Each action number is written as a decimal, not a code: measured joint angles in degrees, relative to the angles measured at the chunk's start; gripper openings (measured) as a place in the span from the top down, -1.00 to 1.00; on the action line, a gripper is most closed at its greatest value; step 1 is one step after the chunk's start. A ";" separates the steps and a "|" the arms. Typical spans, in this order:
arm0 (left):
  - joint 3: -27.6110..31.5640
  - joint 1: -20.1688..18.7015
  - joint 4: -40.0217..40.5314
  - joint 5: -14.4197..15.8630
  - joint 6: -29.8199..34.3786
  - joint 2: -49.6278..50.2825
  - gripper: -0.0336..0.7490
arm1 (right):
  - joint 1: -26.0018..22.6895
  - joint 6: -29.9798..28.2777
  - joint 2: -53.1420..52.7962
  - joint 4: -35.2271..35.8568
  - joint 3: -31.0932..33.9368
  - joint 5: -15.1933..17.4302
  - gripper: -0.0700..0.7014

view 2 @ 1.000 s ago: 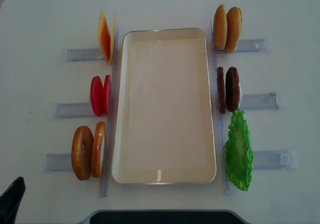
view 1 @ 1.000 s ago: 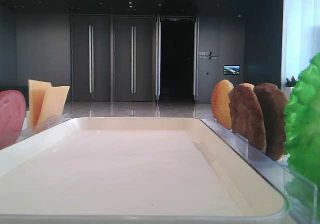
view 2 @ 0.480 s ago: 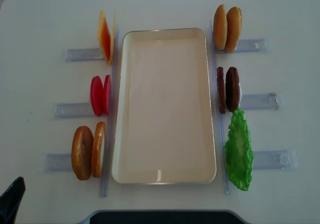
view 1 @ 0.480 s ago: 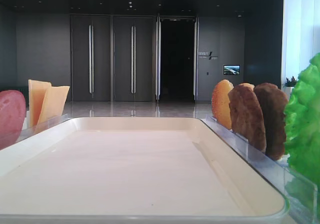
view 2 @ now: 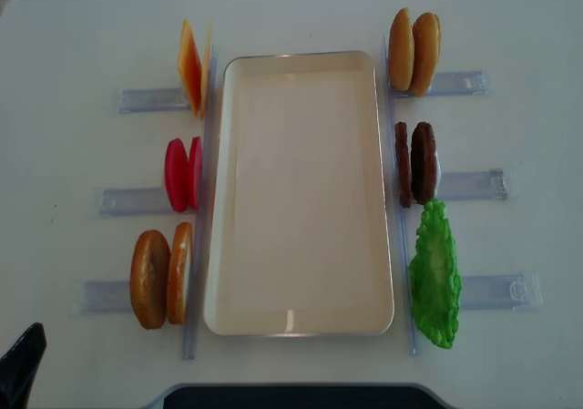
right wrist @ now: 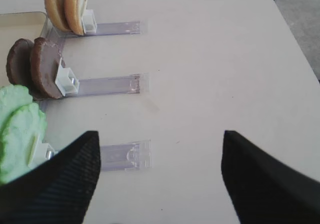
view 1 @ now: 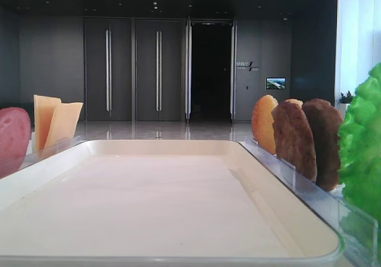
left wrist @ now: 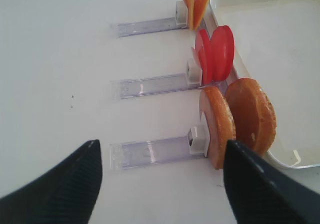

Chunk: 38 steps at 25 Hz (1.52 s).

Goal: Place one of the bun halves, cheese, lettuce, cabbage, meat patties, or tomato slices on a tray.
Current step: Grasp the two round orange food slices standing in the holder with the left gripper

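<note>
Nothing on the table has shifted since the earlier frames; the dark tip of the left gripper [left wrist: 160, 184] at the overhead view's lower-left corner hasn't moved either. Its jaws are spread wide and empty, well above the bare table short of the nearest holder [left wrist: 150, 153]. The right gripper [right wrist: 160, 179] is also spread and empty, hanging over the table beside the lettuce [view 2: 435, 277].

The tray [view 2: 301, 322] lies in the middle, a smooth cream rectangle with rounded corners and a low rim, with no food on it yet. On its left stand the cheese [view 2: 192, 66], thin straight-edged yellow-orange squares; the tomato slices [view 2: 182, 174], smooth red discs; and a pair of bun halves [view 2: 160, 278], thick golden rounds with a paler face. On its right stand another bun pair [view 2: 414, 51], the rough dark patties [view 2: 415, 163] and the frilly green lettuce.

Every piece stands on edge in a clear slotted holder, packed against its twin. A risk, I judge, is that jaws closing on one disc catch both, or tip the neighbour out of its slot. The thin cheese could bend or slip, and a push could slide a light holder against the tray.
</note>
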 joint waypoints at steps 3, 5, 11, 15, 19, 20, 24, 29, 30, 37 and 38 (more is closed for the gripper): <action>0.00 0.00 0.00 0.00 0.00 0.00 -0.56 | 0.00 0.00 0.00 0.00 0.00 0.00 -0.51; 0.00 0.00 0.00 0.00 0.00 0.00 -0.56 | 0.00 0.00 0.00 0.00 0.00 0.00 -0.51; 0.00 0.00 -0.52 0.00 0.00 0.00 -0.56 | 0.00 0.00 0.00 0.00 0.00 0.00 -0.51; 0.00 0.00 -1.03 0.00 0.00 0.00 -0.56 | 0.00 0.00 0.00 0.00 0.00 0.00 -0.51; 0.00 0.00 -1.08 0.00 -0.11 0.00 -0.56 | 0.00 0.00 0.00 0.00 0.00 0.00 -0.51; 0.00 0.00 -1.08 0.00 -0.32 0.00 -0.56 | 0.00 0.00 0.00 0.00 0.00 0.00 -0.51; 0.00 0.00 -1.08 0.00 -1.28 0.00 -0.56 | 0.00 0.00 0.00 0.00 0.00 0.00 -0.51; 0.00 0.00 -1.15 0.00 -1.58 3.16 -0.56 | 0.00 0.00 0.00 0.00 0.00 0.00 -0.51; 0.00 0.00 -1.15 0.00 -1.75 4.32 -0.56 | 0.00 0.00 0.00 0.00 0.00 0.00 -0.51; -2.32 0.00 -1.10 1.05 -3.24 14.81 -0.56 | 0.00 0.00 0.00 0.00 0.00 0.00 -0.51; -3.44 0.00 -1.04 1.44 -3.24 16.74 -0.56 | 0.00 0.00 0.00 0.00 0.00 0.00 -0.51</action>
